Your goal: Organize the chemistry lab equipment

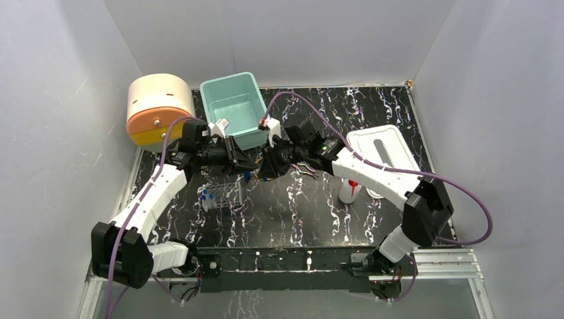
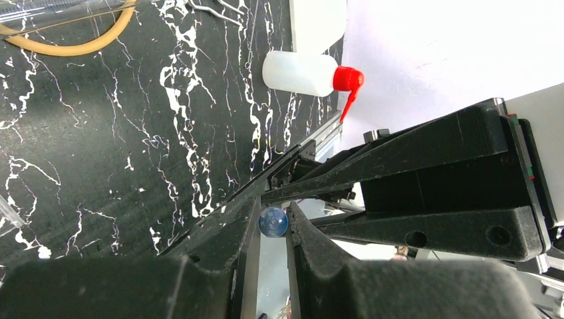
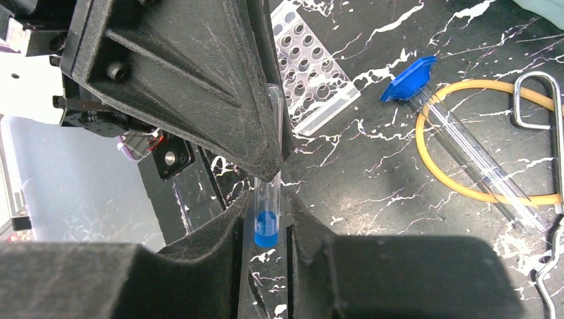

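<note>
A clear blue-capped vial is held above the table between my two grippers, which meet tip to tip in front of the teal bin. My left gripper is shut on one end of it, and the vial shows end-on as a blue disc. My right gripper is opening around the capped end. In the top view the left gripper and the right gripper almost touch. The clear rack stands below them and also shows in the right wrist view. The red-nozzled squeeze bottle stands to the right.
A measuring cylinder with a blue base, an amber tubing loop and metal tongs lie together on the black marbled table. A teal bin and a cream-and-orange drum stand at the back. A white tray lies at the right.
</note>
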Robot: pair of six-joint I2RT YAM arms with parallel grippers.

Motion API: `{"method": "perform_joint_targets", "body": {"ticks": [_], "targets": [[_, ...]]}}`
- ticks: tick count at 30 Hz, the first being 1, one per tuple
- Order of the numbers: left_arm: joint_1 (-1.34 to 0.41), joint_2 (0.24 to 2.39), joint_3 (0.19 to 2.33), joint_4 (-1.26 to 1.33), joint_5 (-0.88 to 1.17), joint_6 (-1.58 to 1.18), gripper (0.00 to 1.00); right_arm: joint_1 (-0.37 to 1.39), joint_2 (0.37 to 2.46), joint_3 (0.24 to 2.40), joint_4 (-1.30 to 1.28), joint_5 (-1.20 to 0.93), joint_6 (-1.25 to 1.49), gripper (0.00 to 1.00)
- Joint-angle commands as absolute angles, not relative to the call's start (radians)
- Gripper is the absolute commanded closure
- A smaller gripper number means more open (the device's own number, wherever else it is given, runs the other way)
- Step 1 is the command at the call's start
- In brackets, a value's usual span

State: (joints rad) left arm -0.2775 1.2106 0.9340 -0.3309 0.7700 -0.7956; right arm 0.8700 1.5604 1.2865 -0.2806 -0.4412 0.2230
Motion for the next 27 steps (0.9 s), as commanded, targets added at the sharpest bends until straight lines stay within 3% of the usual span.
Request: {"method": "perform_joint_targets", "body": {"ticks": [1,4,11,17,23,27], "targets": [[-0.279,1.198,1.000,-0.371,0.802,-0.788,0.93,0.865,1.551,1.331,-0.251,-0.438,0.216,0.64],[-0.278,1.199,1.041,-0.370,0.788,-0.801,0.94,0.860,1.506,1.303,-0.208,-0.387,0.267,0.44],[-0.275,1.209,1.111,-0.281,0.728,-0.997,0.93,0.792,1.322,1.158,0.075,-0.217,0.595,0.23],[-0.276,1.197,1.100,-0.103,0.650,-1.376,0.90,0.787,1.289,1.148,0.194,-0.076,0.833,0.21],[-0.273,1.211,1.184,-0.117,0.572,-1.512,0.90,0.787,1.314,1.184,0.199,0.074,0.965,0.21],[-0.275,1.197,1.136,0.012,0.550,-1.674,0.90,0.787,1.337,1.194,0.291,0.077,0.992,0.23]]}}
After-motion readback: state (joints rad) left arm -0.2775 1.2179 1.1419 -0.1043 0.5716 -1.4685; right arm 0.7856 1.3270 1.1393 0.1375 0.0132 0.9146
